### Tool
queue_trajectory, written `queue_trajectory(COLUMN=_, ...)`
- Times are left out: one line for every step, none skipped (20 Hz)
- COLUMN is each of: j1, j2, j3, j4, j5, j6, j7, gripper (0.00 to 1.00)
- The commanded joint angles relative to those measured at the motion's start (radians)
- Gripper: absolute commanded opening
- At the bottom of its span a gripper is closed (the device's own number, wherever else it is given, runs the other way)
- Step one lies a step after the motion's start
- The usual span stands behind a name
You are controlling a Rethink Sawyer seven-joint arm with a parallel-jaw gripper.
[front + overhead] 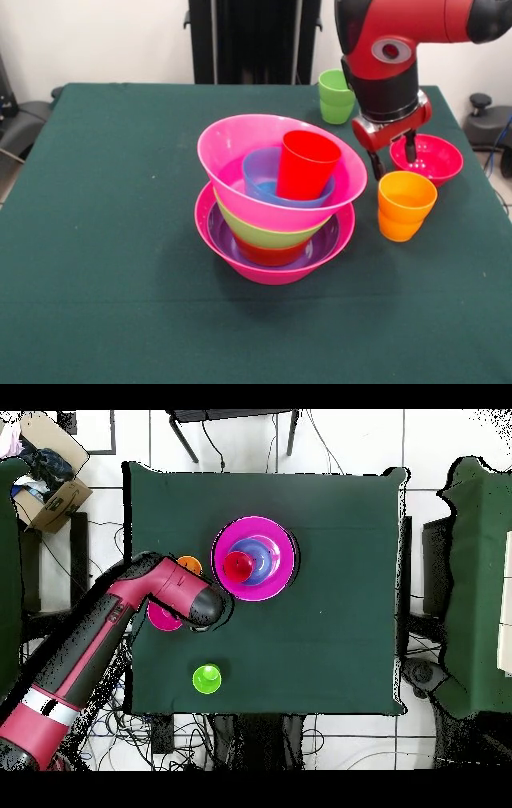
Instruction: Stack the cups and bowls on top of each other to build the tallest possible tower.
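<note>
The tower stands mid-table on a large hot-pink bowl that holds purple, crimson and lime green bowls. A second pink bowl sits tilted on top. Inside it is a blue bowl with a red cup leaning in it. An orange cup stands upright to the tower's right, and a small crimson bowl lies behind it. A green cup stands near the far edge. My gripper hangs open and empty just above and behind the orange cup. In the overhead view the tower, orange cup and green cup show, while the arm hides the gripper.
The green tablecloth covers the whole table. A black stand rises behind the far edge. Overhead, a cardboard box sits off the table's corner and dark chairs stand along one side.
</note>
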Motion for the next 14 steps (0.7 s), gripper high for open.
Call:
queue_trajectory(j1=0.018, j2=0.031, j3=0.198, j4=-0.048, j5=-0.003, j6=0.016, j7=-0.024, gripper=1.00)
queue_trajectory(j1=0.017, j2=0.036, j3=0.201, j4=-0.050, j5=-0.004, j6=0.016, j7=-0.020, gripper=1.00)
queue_trajectory(j1=0.015, j2=0.041, j3=0.204, j4=-0.054, j5=-0.005, j6=0.022, j7=-0.016, gripper=1.00)
queue_trajectory(j1=0.014, j2=0.044, j3=0.208, j4=-0.056, j5=-0.006, j6=0.026, j7=-0.018, gripper=1.00)
queue_trajectory(j1=0.011, j2=0.045, j3=0.213, j4=-0.058, j5=-0.005, j6=0.026, j7=-0.023, gripper=1.00)
queue_trajectory(j1=0.012, j2=0.045, j3=0.216, j4=-0.057, j5=-0.006, j6=0.026, j7=-0.028, gripper=1.00)
queue_trajectory(j1=0.013, j2=0.046, j3=0.218, j4=-0.057, j5=-0.007, j6=0.026, j7=-0.031, gripper=1.00)
queue_trajectory(j1=0.015, j2=0.047, j3=0.220, j4=-0.055, j5=-0.007, j6=0.023, j7=-0.037, gripper=1.00)
queue_trajectory(j1=0.018, j2=0.047, j3=0.222, j4=-0.053, j5=-0.007, j6=0.020, j7=-0.043, gripper=1.00)
queue_trajectory(j1=0.021, j2=0.046, j3=0.224, j4=-0.050, j5=-0.009, j6=0.013, j7=-0.052, gripper=1.00)
queue_trajectory(j1=0.025, j2=0.046, j3=0.224, j4=-0.046, j5=-0.010, j6=0.012, j7=-0.056, gripper=1.00)
queue_trajectory(j1=0.027, j2=0.046, j3=0.225, j4=-0.044, j5=-0.009, j6=0.013, j7=-0.058, gripper=1.00)
queue_trajectory(j1=0.029, j2=0.047, j3=0.226, j4=-0.042, j5=-0.010, j6=0.014, j7=-0.061, gripper=1.00)
queue_trajectory(j1=0.029, j2=0.049, j3=0.227, j4=-0.043, j5=-0.011, j6=0.015, j7=-0.066, gripper=1.00)
